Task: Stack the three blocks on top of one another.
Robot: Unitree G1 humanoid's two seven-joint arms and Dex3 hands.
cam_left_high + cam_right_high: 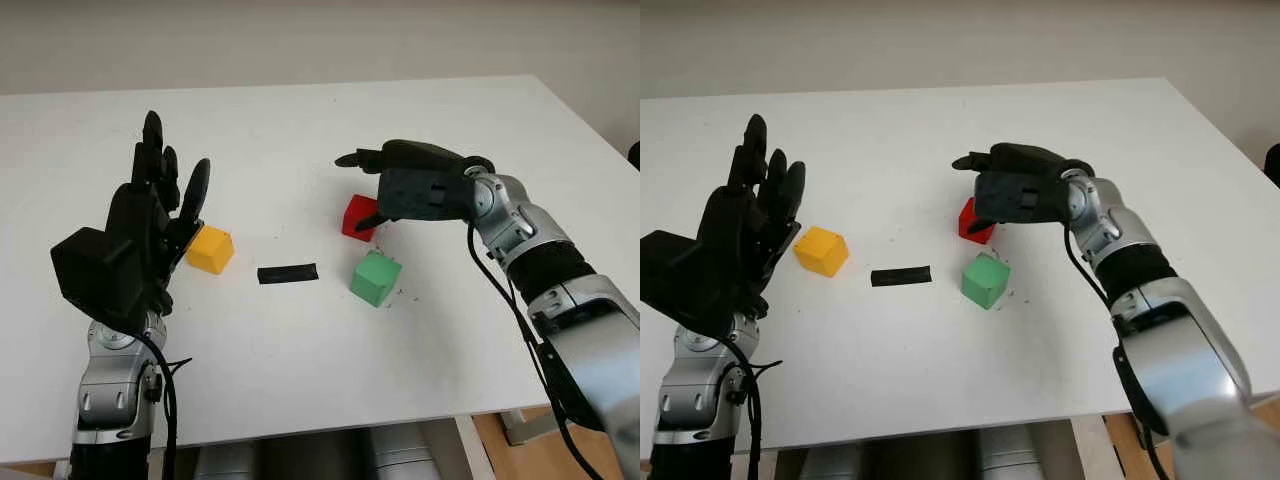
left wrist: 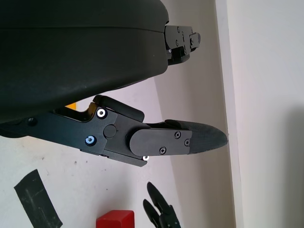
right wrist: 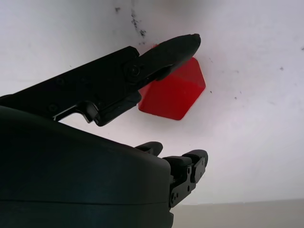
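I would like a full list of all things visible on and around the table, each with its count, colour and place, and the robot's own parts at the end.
table: 1, white, carries everything below.
yellow block: 1, yellow, on the robot's left side, just beside the left hand.
red block: 1, red, right of centre, partly under the right hand.
green block: 1, green, nearer the robot than the red block, apart from it.
tape strip: 1, black, flat on the table between the yellow and green blocks.
left hand: 1, black, raised beside the yellow block, open, holding nothing.
right hand: 1, black, over the red block, open, not yet grasping it.
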